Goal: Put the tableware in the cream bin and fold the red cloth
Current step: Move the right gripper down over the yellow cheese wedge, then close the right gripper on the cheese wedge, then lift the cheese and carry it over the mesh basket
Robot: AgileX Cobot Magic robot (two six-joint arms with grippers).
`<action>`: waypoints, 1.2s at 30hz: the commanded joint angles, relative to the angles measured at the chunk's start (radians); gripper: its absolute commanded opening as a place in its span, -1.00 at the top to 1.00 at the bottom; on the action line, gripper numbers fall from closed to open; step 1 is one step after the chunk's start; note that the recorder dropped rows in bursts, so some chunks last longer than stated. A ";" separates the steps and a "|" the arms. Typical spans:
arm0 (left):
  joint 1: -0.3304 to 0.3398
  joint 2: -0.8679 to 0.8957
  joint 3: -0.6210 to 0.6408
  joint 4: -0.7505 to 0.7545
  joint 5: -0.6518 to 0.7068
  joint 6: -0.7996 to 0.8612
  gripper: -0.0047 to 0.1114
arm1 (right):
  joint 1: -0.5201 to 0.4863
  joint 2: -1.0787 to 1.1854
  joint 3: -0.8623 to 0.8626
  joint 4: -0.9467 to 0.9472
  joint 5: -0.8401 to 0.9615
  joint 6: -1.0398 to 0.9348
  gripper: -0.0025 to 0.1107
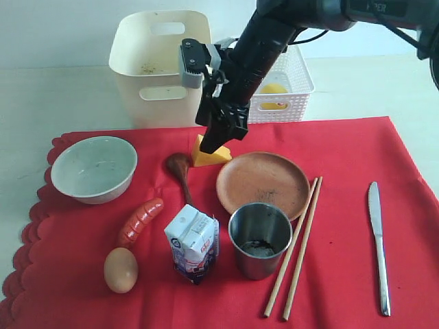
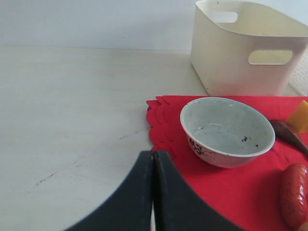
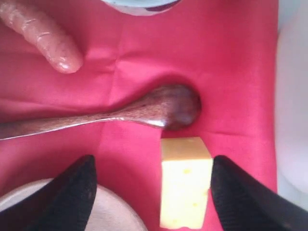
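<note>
Probably clearing food first: straddling the cheese (image 3: pixel 185 187) with right gripper (image 3: pixel 153 161) part open, left gripper (image 2: pixel 153 159) clenched empty; next, lower and squeeze.

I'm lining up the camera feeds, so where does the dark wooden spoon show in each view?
Exterior view: spoon just left of centre, on the red cloth.
Left wrist view: at the right edge, partly cut off.
Right wrist view: across the middle, scoop toward the right.
Shared landmark: yellow cheese wedge beside the scoop.

Spoon (image 1: pixel 178 166) handle hidden behind milk carton (image 1: pixel 193 243) — red cloth (image 1: pixel 343 226) cut off below
</note>
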 commanded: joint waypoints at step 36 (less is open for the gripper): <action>0.002 -0.005 0.002 -0.006 -0.009 -0.005 0.92 | 0.002 0.111 -0.007 0.002 -0.135 0.008 0.58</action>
